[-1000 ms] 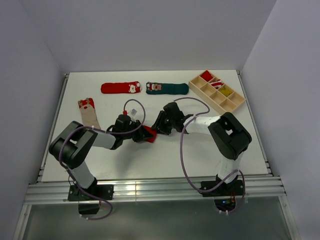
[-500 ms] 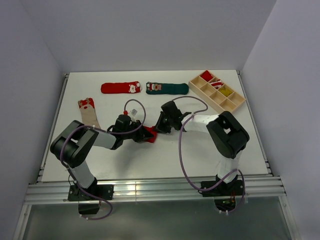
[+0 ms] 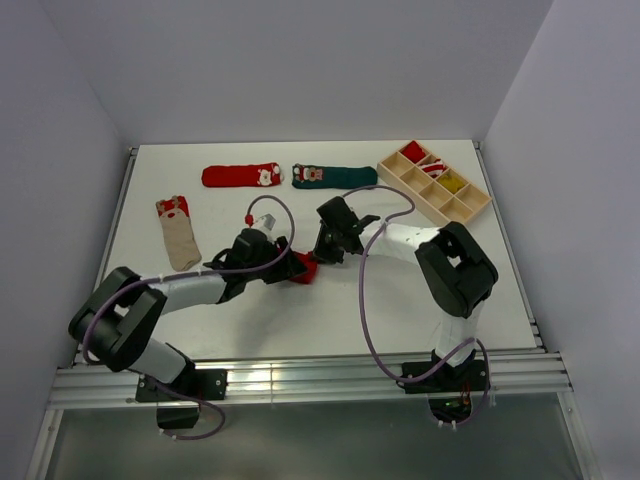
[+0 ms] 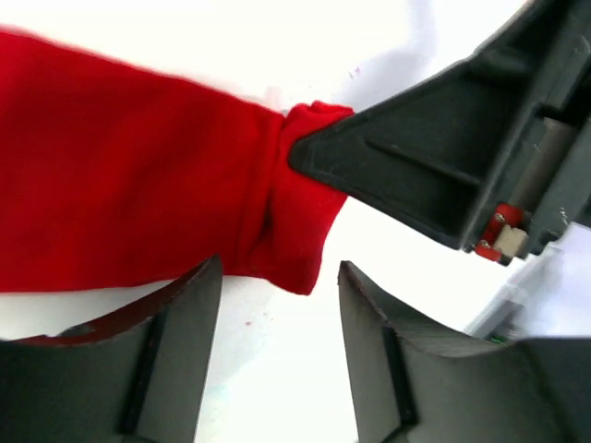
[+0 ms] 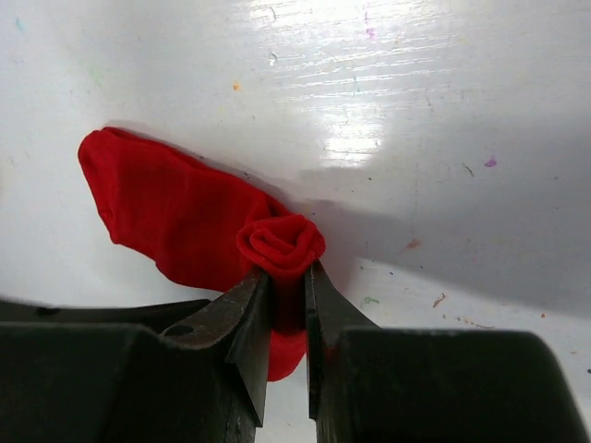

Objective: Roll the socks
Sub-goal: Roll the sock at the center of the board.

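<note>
Near the middle of the white desk (image 3: 330,320), the small red fabric sock (image 5: 175,208) lies partly rolled. The right tool (image 5: 286,277) is clenched on its rolled end. The left tool (image 4: 277,277) is released, fingers spread just beside that bunched end.

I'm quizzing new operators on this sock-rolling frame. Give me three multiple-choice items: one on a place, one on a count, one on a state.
1. Where on the table is the tray? A far right; B near left; C centre.
2. How many socks lie flat, unheld? A one; B three; C five.
3. The right end effector is: A open; B shut on the part-rolled sock; C out of view.
Answers: 1 A, it sits by the far-right corner. 2 B, red sock, green sock, beige sock. 3 B, it pinches the rolled end.
</note>
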`<action>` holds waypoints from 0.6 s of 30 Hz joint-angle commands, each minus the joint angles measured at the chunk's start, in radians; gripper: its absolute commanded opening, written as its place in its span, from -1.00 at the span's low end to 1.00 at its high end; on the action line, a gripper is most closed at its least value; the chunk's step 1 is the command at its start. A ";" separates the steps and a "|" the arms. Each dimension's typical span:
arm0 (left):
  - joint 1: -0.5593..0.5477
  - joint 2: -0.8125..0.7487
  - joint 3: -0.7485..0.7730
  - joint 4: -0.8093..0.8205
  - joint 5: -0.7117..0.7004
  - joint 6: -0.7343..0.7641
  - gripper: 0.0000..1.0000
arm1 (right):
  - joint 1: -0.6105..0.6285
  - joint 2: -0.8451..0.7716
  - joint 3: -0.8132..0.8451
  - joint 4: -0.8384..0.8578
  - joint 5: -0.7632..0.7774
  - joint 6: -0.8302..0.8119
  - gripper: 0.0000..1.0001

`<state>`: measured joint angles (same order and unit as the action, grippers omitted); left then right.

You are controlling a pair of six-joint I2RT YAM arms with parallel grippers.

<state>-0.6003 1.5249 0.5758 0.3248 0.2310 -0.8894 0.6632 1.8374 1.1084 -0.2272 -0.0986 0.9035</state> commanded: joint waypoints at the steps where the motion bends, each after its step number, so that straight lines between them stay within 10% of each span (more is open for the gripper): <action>1: -0.088 -0.098 0.076 -0.199 -0.305 0.165 0.19 | 0.001 0.010 0.054 -0.080 0.050 -0.012 -1.00; 10: -0.473 -0.086 0.200 -0.256 -0.861 0.426 0.28 | 0.001 0.031 0.082 -0.113 0.030 -0.023 -1.00; 18: -0.602 0.153 0.361 -0.322 -1.084 0.527 0.29 | 0.001 0.037 0.085 -0.110 0.011 -0.028 -1.00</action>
<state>-1.1522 1.6146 0.8829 0.0616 -0.7498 -0.4797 0.6491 1.8572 1.1549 -0.3283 -0.1013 0.8917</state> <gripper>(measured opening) 0.648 0.218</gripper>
